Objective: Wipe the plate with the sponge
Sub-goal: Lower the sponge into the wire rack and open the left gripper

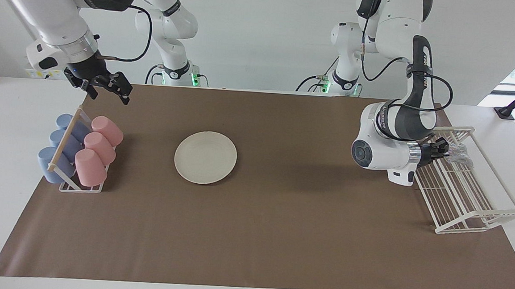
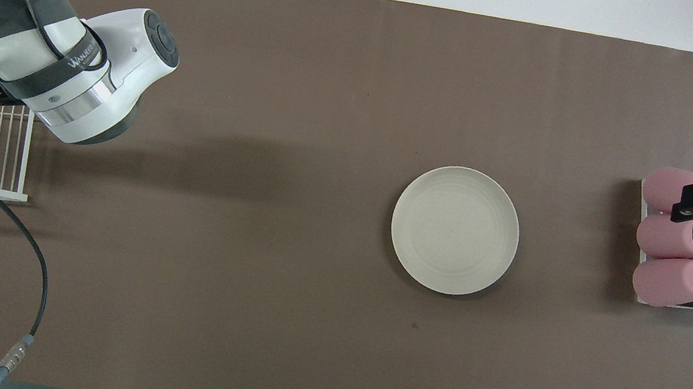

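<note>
Reaching into the white wire rack [image 1: 463, 184] at its own end of the bench [image 1: 243, 233], the left gripper [image 1: 444, 149] sits right against the sponge [image 1: 458, 153], a silvery wad resting on the rack's upper wires. Whether the fingers are clenched on it or merely touching it, I cannot tell.

The plate [image 1: 205, 157] lies flat on the brown mat, well apart from the rack and nearer the cup holder [image 1: 78, 153] with its pink and blue cups. The right gripper [image 1: 104, 87] waits in the air over the mat's edge by that holder, fingers spread and holding nothing.

The main risk, as I judge it, is the mesh snagging on the wires, so a lift could drag or tip the light rack. A shallow pinch on so crumpled a wad could also let it slip during the carry. Once wiping begins, the unheld plate may slide under sideways pressure.
</note>
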Robot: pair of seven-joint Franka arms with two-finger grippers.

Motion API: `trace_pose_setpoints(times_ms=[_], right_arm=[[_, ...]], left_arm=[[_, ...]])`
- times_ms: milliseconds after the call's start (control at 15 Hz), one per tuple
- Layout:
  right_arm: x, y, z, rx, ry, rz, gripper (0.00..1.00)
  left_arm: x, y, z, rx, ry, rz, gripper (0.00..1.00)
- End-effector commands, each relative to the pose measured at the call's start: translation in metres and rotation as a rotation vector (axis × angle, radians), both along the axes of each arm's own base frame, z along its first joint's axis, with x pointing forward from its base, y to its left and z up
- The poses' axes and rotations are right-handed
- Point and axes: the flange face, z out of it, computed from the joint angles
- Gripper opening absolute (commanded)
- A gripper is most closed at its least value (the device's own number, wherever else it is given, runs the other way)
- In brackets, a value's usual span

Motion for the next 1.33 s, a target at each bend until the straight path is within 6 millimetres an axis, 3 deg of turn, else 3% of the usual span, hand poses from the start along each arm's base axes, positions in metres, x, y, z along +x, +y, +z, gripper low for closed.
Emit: trace_pose_setpoints(times_ms=[0, 533, 600, 667, 733, 1000, 1067, 1133, 1267], right_arm=[[-0.007, 0.001, 0.001, -0.013, 0.001, -0.013, 1.0], [-0.007, 0.001, 0.001, -0.013, 0.001, -0.013, 1.0], [-0.007, 0.001, 0.001, -0.013, 0.001, -0.013, 1.0], [-0.007, 0.001, 0.001, -0.013, 0.001, -0.013, 1.0], [-0.007, 0.001, 0.001, -0.013, 0.001, -0.013, 1.0], [-0.007, 0.001, 0.001, -0.013, 0.001, -0.013, 1.0], [-0.007, 0.001, 0.001, -0.013, 0.001, -0.013, 1.0], [-0.007, 0.001, 0.001, -0.013, 0.001, -0.013, 1.0], [-0.007, 0.001, 0.001, -0.013, 0.001, -0.013, 1.0]], left_arm=[[0.001, 0.002, -0.008, -0.028, -0.054, 0.006, 0.0], [0.001, -0.001, -0.011, -0.054, -0.072, -0.005, 0.01], [0.001, -0.001, -0.011, -0.055, -0.072, -0.006, 0.14], [0.001, 0.0, -0.012, -0.056, -0.073, -0.005, 0.49], [0.002, -0.001, -0.01, -0.059, -0.076, -0.008, 0.66], [0.003, -0.001, -0.009, -0.062, -0.079, -0.008, 0.71], [0.003, -0.002, -0.008, -0.065, -0.079, -0.01, 0.82], [0.002, -0.004, -0.004, -0.097, -0.082, 0.005, 0.99], [0.003, -0.011, 0.025, -0.227, -0.133, 0.025, 1.0]])
